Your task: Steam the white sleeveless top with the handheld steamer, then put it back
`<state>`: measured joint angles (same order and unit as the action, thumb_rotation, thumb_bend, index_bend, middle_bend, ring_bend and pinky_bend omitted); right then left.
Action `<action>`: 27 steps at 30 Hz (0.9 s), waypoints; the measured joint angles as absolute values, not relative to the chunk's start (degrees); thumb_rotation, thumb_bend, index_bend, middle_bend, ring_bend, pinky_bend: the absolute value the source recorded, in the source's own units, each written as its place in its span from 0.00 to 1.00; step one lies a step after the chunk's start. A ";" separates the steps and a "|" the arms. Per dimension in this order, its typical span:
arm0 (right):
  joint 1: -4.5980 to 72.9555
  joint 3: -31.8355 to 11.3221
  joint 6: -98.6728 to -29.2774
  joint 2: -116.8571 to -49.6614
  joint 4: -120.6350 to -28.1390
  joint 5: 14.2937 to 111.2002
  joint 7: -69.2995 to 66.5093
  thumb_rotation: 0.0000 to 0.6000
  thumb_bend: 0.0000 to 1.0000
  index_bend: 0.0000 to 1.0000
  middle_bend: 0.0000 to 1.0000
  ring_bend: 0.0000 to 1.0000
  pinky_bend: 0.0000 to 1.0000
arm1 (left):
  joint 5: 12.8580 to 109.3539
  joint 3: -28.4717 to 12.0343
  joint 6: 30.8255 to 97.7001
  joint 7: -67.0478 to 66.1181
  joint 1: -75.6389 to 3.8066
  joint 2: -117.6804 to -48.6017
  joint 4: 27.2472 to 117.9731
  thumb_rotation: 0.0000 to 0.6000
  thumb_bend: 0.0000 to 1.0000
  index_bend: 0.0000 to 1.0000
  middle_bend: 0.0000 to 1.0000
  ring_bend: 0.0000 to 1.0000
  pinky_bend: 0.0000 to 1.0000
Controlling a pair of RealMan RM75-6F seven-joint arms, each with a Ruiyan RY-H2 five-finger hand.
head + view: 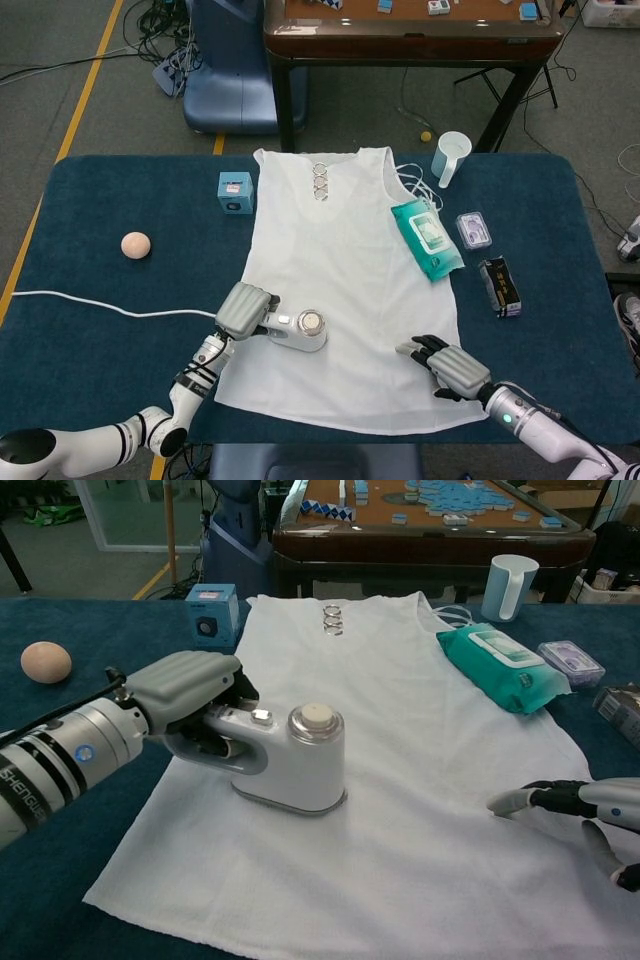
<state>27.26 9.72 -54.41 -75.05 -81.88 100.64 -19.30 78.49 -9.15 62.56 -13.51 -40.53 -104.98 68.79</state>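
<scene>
- Dark blue felt-like cloth covers the desk (90, 210), and the white sleeveless top (345, 250) lies flat on it, soft weave, three metal rings at its neckline.
- Left hand (246, 308) grips the handle of the glossy white handheld steamer (300, 330), fingers (215, 725) wrapped round it; its flat base sits on the top's lower left part.
- Right hand (448, 365) rests on the top's lower right part, fingers (525, 798) spread, holding nothing.
- Beyond those fingers lies a crinkled teal wipes pack (426, 237); its label is unreadable.
</scene>
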 measured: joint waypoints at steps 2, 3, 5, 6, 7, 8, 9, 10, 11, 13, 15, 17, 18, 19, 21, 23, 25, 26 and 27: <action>27.32 10.07 -54.36 -75.34 -81.51 100.38 -19.43 1.00 1.00 0.00 0.12 0.02 0.00 | 78.77 -9.00 62.41 -13.28 -40.83 -105.88 67.41 1.00 0.24 0.77 0.83 0.70 0.76; 27.35 10.19 -54.34 -75.46 -81.38 100.28 -19.44 1.00 1.00 0.00 0.12 0.02 0.00 | 78.88 -8.97 62.36 -13.16 -40.95 -106.20 66.85 1.00 0.24 0.77 0.83 0.70 0.76; 27.39 10.50 -54.33 -75.69 -81.19 100.08 -19.51 1.00 1.00 0.00 0.12 0.02 0.00 | 79.15 -8.95 62.28 -12.78 -41.24 -106.88 65.52 1.00 0.24 0.77 0.83 0.70 0.76; 27.43 10.61 -54.33 -75.76 -81.13 100.01 -19.56 1.00 1.00 0.00 0.12 0.02 0.00 | 79.29 -8.95 62.27 -12.58 -41.37 -107.15 64.93 1.00 0.24 0.77 0.83 0.70 0.76; 27.50 10.74 -54.33 -75.84 -81.06 99.94 -19.56 1.00 1.00 0.00 0.12 0.02 0.00 | 79.50 -8.96 62.28 -12.28 -41.54 -107.50 64.11 1.00 0.24 0.77 0.83 0.70 0.76; 27.54 10.83 -54.33 -75.89 -81.03 99.89 -19.52 1.00 1.00 0.00 0.12 0.02 0.00 | 79.69 -8.97 62.31 -12.07 -41.68 -107.75 63.44 1.00 0.24 0.77 0.82 0.70 0.76; 27.58 10.92 -54.33 -75.94 -81.02 99.84 -19.46 1.00 1.00 0.00 0.12 0.02 0.00 | 79.92 -8.97 62.35 -11.89 -41.84 -108.00 62.72 1.00 0.24 0.77 0.82 0.70 0.76; 27.62 11.02 -54.38 -75.99 -81.04 99.77 -19.38 1.00 1.00 0.00 0.12 0.02 0.00 | 80.25 -8.97 62.43 -11.64 -42.06 -108.35 61.66 1.00 0.24 0.77 0.82 0.70 0.76; 27.63 11.07 -54.43 -76.02 -81.07 99.72 -19.31 1.00 1.00 0.00 0.12 0.02 0.00 | 80.50 -8.98 62.49 -11.43 -42.25 -108.62 60.80 1.00 0.24 0.77 0.82 0.70 0.76; 27.67 11.20 -54.53 -76.05 -81.20 99.56 -19.09 1.00 1.00 0.00 0.12 0.02 0.00 | 81.02 -9.10 62.58 -10.72 -42.78 -109.31 58.68 1.00 0.24 0.77 0.82 0.70 0.76; 27.71 11.29 -54.58 -76.04 -81.32 99.38 -18.94 1.00 1.00 0.00 0.12 0.02 0.00 | 81.35 -9.32 62.58 -10.00 -43.34 -109.89 56.87 1.00 0.24 0.77 0.82 0.70 0.76; 27.73 11.37 -54.64 -76.03 -81.43 99.15 -18.79 1.00 1.00 0.00 0.12 0.02 0.00 | 81.64 -9.67 62.46 -9.09 -44.07 -110.53 54.78 1.00 0.24 0.77 0.82 0.70 0.76; 27.75 11.41 -54.66 -76.01 -81.49 99.05 -18.74 1.00 1.00 0.00 0.12 0.02 0.00 | 81.76 -9.81 62.40 -8.69 -44.39 -110.78 53.87 1.00 0.24 0.77 0.82 0.70 0.76; 27.76 11.48 -54.72 -75.95 -81.58 98.95 -18.70 1.00 1.00 0.00 0.12 0.02 0.00 | 82.03 -10.02 62.38 -8.02 -44.91 -111.19 52.29 1.00 0.24 0.77 0.82 0.70 0.76; 27.79 11.55 -54.86 -75.86 -81.69 98.87 -18.63 1.00 1.00 0.00 0.12 0.02 0.00 | 82.35 -10.17 62.44 -7.32 -45.41 -111.63 50.63 1.00 0.24 0.77 0.82 0.69 0.76; 27.79 11.63 -55.07 -75.78 -81.81 98.79 -18.55 1.00 1.00 0.00 0.12 0.02 0.00 | 82.87 -10.31 62.68 -6.26 -46.08 -112.26 48.10 1.00 0.24 0.77 0.82 0.69 0.76; 27.82 11.68 -55.18 -75.71 -81.87 98.64 -18.59 1.00 1.00 0.00 0.12 0.02 0.00 | 83.45 -10.35 63.03 -5.24 -46.70 -112.91 45.46 1.00 0.24 0.77 0.82 0.69 0.76; 27.84 11.71 -55.22 -75.70 -81.86 98.58 -18.64 1.00 1.00 0.00 0.12 0.02 0.00 | 83.70 -10.34 63.19 -4.82 -46.96 -113.19 44.30 1.00 0.24 0.77 0.82 0.69 0.76; 27.86 11.73 -55.23 -75.71 -81.83 98.53 -18.67 1.00 1.00 0.00 0.12 0.02 0.00 | 83.95 -10.32 63.35 -4.40 -47.21 -113.45 43.14 1.00 0.24 0.77 0.82 0.69 0.76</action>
